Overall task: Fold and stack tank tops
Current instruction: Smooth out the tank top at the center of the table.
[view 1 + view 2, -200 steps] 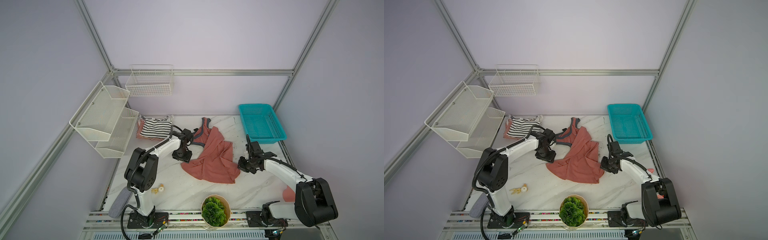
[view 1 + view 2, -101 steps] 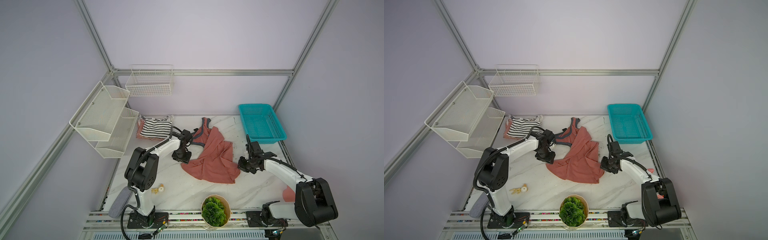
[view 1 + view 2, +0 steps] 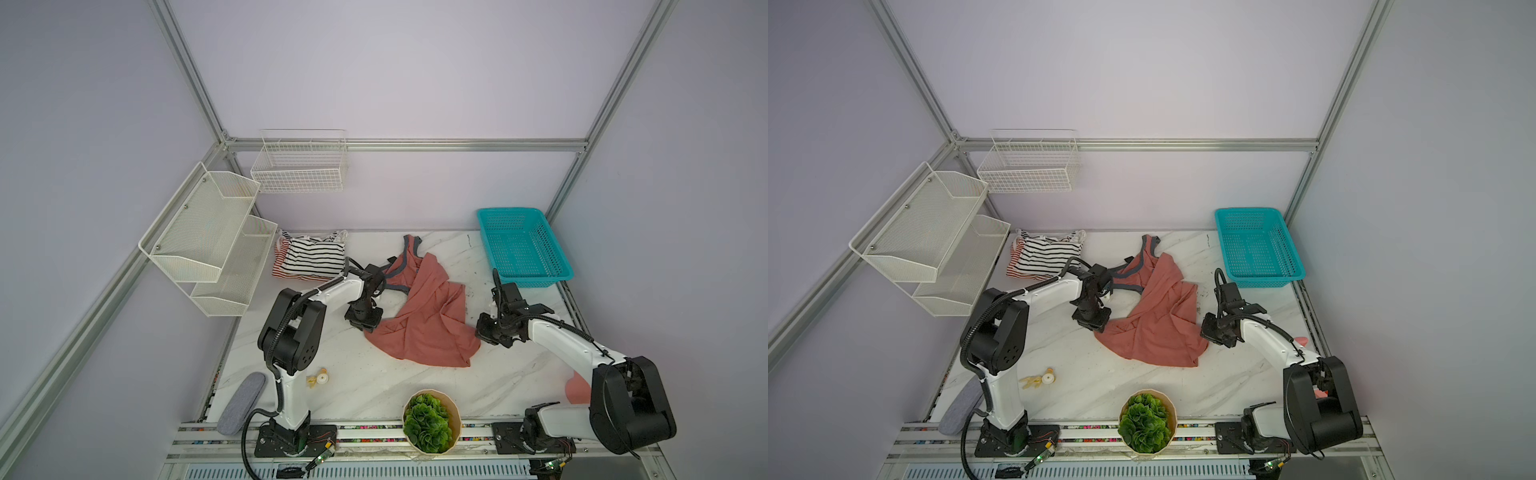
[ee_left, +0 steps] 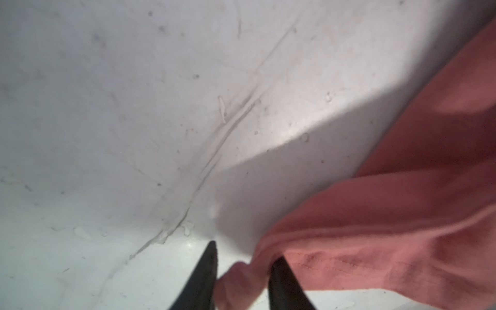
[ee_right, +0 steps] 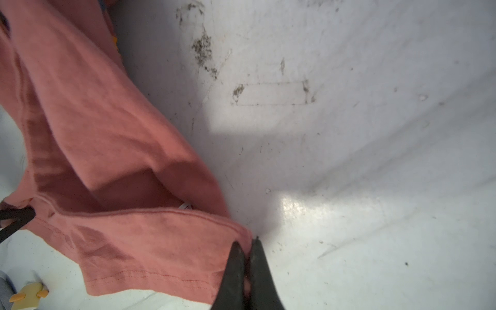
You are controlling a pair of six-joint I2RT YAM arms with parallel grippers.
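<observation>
The dusty-red tank top [image 3: 419,324] is found crumpled on the counter [image 3: 374,386]. One corner of its hem is grasped by the left claw [image 4: 245,251] and the opposite corner by the right claw [image 5: 246,241], so the hem runs between them.

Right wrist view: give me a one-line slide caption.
Right gripper shut on a hem corner of the dusty-red tank top, lying rumpled on the white marble table.
</observation>
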